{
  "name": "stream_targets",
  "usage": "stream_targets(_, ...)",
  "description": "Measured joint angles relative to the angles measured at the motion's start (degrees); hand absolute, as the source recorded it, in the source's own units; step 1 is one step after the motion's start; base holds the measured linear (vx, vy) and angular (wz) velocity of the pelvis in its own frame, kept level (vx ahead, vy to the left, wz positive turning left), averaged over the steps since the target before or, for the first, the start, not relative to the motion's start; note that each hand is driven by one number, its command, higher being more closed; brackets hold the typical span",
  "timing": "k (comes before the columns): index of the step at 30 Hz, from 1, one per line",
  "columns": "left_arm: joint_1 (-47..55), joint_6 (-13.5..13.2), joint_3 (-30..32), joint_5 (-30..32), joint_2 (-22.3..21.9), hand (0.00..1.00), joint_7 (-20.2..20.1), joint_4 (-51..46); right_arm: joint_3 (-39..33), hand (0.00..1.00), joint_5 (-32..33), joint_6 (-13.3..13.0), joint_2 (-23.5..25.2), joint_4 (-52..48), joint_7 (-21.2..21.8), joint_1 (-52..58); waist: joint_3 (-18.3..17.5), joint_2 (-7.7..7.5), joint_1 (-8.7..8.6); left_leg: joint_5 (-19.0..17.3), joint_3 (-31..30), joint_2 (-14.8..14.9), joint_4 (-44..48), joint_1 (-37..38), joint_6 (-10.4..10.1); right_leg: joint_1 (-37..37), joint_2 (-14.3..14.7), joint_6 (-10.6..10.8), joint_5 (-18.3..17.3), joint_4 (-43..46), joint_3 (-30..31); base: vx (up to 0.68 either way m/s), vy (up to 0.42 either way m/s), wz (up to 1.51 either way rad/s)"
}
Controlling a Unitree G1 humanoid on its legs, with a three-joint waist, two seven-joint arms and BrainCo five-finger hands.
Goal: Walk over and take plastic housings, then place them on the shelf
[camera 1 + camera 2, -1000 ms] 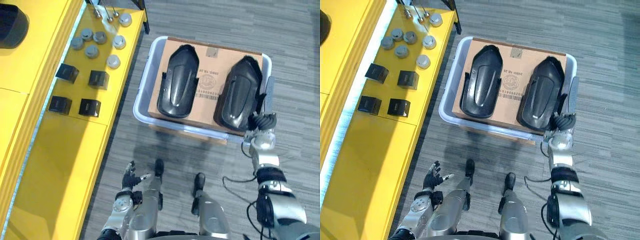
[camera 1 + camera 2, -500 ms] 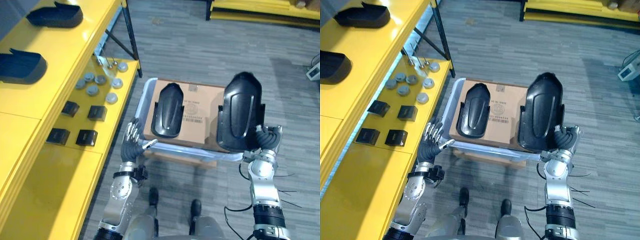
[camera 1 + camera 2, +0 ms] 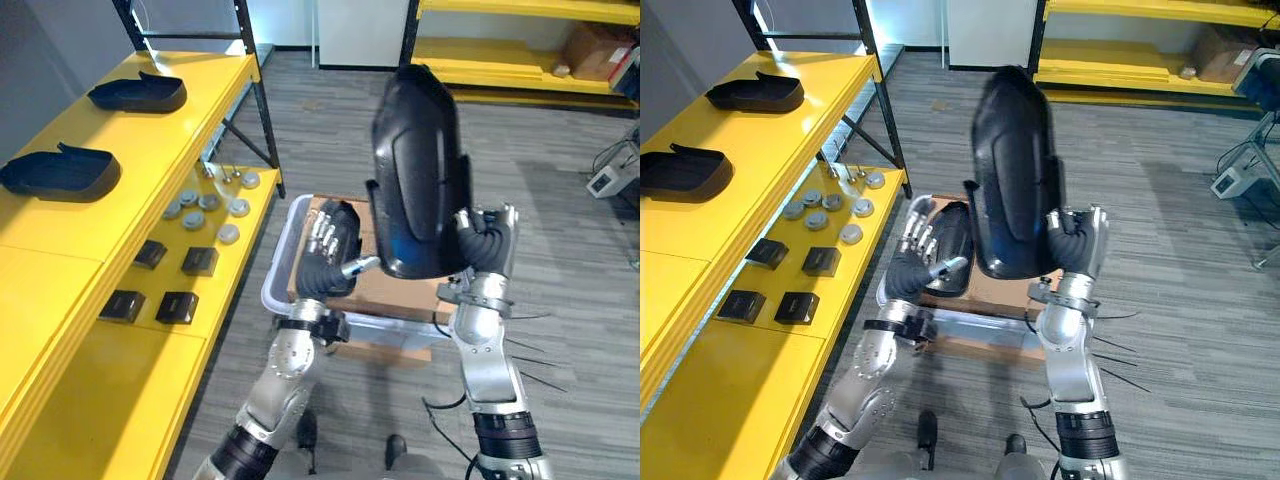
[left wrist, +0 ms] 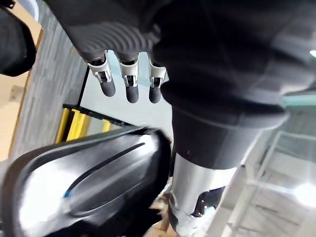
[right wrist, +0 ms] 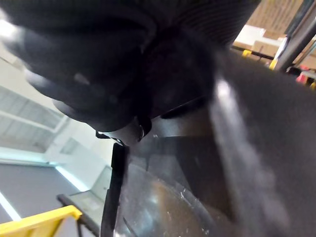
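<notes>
Right robot hand (image 3: 487,240) gripping black housing (image 3: 417,170), upright above the hand

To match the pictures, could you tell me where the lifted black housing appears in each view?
Left eye view: lifted housing upper centre, in the right hand.
Right eye view: housing upper centre.
Left wrist view: housing beyond the left hand.
Right wrist view: housing close up.
Shared landmark: yellow shelving.

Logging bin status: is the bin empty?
No, while the right robot hand holds one housing up, another housing lies on the cardboard in the bin.
</notes>
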Motion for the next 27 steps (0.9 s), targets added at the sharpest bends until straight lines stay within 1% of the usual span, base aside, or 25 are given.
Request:
stream_targets(3,-0.91,0.08,-0.52,0.96,0.0,0.0,2.56,2.13,2.46,1.0,0.02,0.01,0.25,0.0,-1.33,0.03,-0.52,-0.5,-0.06,-0.02,0.5,-0.01,-0.01,-0.02,0.01,0.01,-0.02,0.04,0.31,-0.51,0.33,-0.01,-0.001,-0.03)
stream_targets(6,-1.57,0.1,-0.67,1.05,0.0,0.0,4.31,3.65,3.76,1.0,0.03,0.03,0.12,0.0,-1.48,0.09,-1.25,-0.73,-0.1,-0.04,0.57,-0.02,-0.01,-0.03,0.04,-0.03,0.02,0.0,0.36,-0.63,0.72,0.0,-0.011,-0.05)
stream_targets(7,-1.57,0.07,-0.97,1.04,0.01,1.0,5.22,3.72,4.26,1.0,0.04,0.03,-0.01,0.0,-1.66,0.29,-1.81,-0.78,-0.08,-0.05,0.6,-0.07,-0.01,-0.03,0.06,-0.02,0.0,-0.03,0.4,-0.64,0.85,0.0,0.0,0.0)
stream_targets(10,-1.63,-0.19,-1.05,0.85,0.02,1.0,5.99,3.99,5.14,1.0,0.14,0.03,-0.07,0.0,-2.44,0.84,-2.95,-0.85,-0.06,-0.05,0.65,-0.08,-0.01,0.0,0.06,-0.08,0.0,-0.2,0.57,-0.7,1.13,0.02,-0.014,-0.05)
stream_targets(13,-1.85,-0.15,-0.82,-0.72,1.01,1.0,7.97,5.71,6.66,1.0,1.09,0.03,-1.38,-0.01,-2.48,2.0,-4.04,-0.89,-0.14,-0.05,0.7,-0.09,0.0,0.17,0.08,-0.06,0.01,-0.45,0.74,-0.77,1.47,0.02,-0.013,-0.06)
stream_targets(17,-2.15,0.09,-0.61,-2.5,1.63,1.0,9.32,6.5,8.74,1.0,2.36,0.0,-3.53,-0.94,-2.48,2.14,-4.12,-0.91,-0.5,-0.05,0.83,-0.06,0.0,0.29,0.08,-0.05,0.05,-0.58,0.83,-0.76,1.67,0.0,-0.007,-0.03)
stream_targets(19,-3.0,0.09,-1.36,-2.5,2.09,1.0,8.98,6.49,10.37,1.0,2.78,-0.34,-4.37,-1.17,-2.24,2.16,-4.32,-1.01,-0.63,-0.05,0.97,-0.04,0.0,0.35,0.08,-0.06,0.06,-0.61,0.85,-0.74,1.81,-0.01,-0.002,-0.02)
stream_targets(20,-3.56,0.28,-1.76,-3.65,1.81,1.0,9.17,6.5,11.68,1.0,3.3,-1.24,-4.42,-1.27,-2.45,2.23,-4.41,-1.07,-0.64,-0.05,1.01,-0.04,0.0,0.35,0.08,-0.06,0.05,-0.62,0.85,-0.73,1.83,0.0,0.0,0.0)
stream_targets(22,-3.88,-0.11,-1.8,-3.64,1.86,1.0,9.08,6.4,11.87,1.0,3.27,-2.48,-4.36,-2.3,-2.45,2.25,-4.56,-1.17,-0.66,-0.05,1.24,-0.04,0.0,0.4,0.08,-0.06,0.05,-0.64,0.87,-0.71,1.94,0.0,0.0,0.0)
stream_targets(24,-3.88,-0.13,-2.45,-3.8,2.07,1.0,8.95,6.39,11.52,1.0,3.31,-2.46,-4.58,-2.36,-2.51,2.29,-5.16,-1.42,-0.64,-0.06,1.84,0.01,0.0,0.41,0.07,-0.06,0.04,-0.64,0.86,-0.69,1.94,0.0,0.0,0.0)
stream_targets(25,-3.89,-0.12,-2.53,-4.9,2.07,1.0,8.96,6.39,11.53,1.0,3.34,-2.51,-4.79,-2.36,-2.54,2.34,-5.38,-1.56,-0.69,-0.06,1.96,0.04,-0.01,0.44,0.07,-0.07,0.04,-0.64,0.86,-0.67,2.01,0.0,0.0,0.0)
stream_targets(27,-3.89,-0.08,-2.56,-6.05,2.07,1.0,8.97,6.39,11.55,1.0,3.38,-3.28,-4.96,-2.43,-2.54,2.77,-5.48,-1.61,-0.96,-0.06,2.03,0.05,-0.01,0.49,0.08,-0.07,0.06,-0.64,0.86,-0.64,2.12,0.0,0.0,0.0)
